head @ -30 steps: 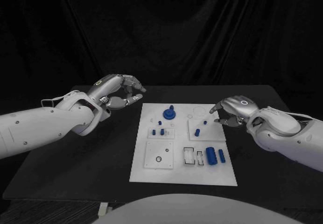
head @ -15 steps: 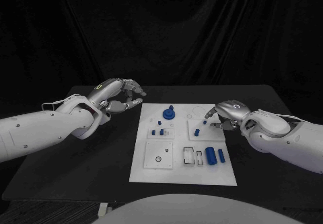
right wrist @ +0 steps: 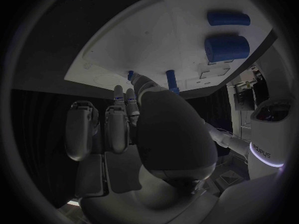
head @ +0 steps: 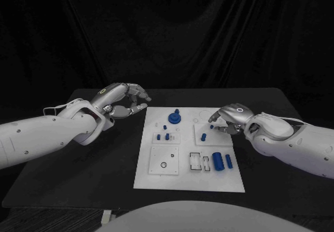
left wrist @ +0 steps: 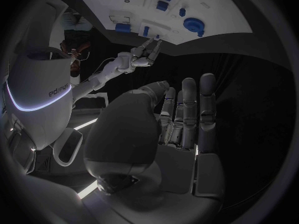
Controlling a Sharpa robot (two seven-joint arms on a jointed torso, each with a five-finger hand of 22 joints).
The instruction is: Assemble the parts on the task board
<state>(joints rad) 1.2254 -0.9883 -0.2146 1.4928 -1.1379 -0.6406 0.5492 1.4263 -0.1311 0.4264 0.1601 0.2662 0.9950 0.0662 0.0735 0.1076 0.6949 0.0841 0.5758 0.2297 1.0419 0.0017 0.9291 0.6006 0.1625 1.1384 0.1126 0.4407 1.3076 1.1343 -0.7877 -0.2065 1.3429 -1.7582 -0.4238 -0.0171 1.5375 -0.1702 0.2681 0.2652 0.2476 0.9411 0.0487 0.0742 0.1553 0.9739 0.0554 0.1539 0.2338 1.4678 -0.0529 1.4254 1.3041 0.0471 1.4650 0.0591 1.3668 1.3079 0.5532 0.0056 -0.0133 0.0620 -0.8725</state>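
Observation:
The white task board (head: 187, 180) lies mid-table. A round blue part (head: 174, 116) stands at its far end, small blue pegs (head: 163, 136) on its left plate, and two blue cylinders (head: 223, 161) lie near its right edge. My right hand (head: 230, 118) hangs over the right plate, fingertips down at a small blue peg (head: 211, 127) beside a taller peg (head: 204, 137). The right wrist view shows the fingertips (right wrist: 133, 82) at the pegs (right wrist: 170, 78); whether they pinch one is unclear. My left hand (head: 126, 99) hovers off the board's far left corner, loosely curled and holding nothing.
Black table (head: 83, 164) surrounds the board, with bare room on both sides. A black curtain closes off the back. The left wrist view looks past my left hand (left wrist: 168, 129) to the board (left wrist: 212, 10) and my right hand (left wrist: 144, 55).
My right hand has moved left and down over the board's right plate, bringing its fingertips to the small peg. The left hand has shifted slightly toward the board.

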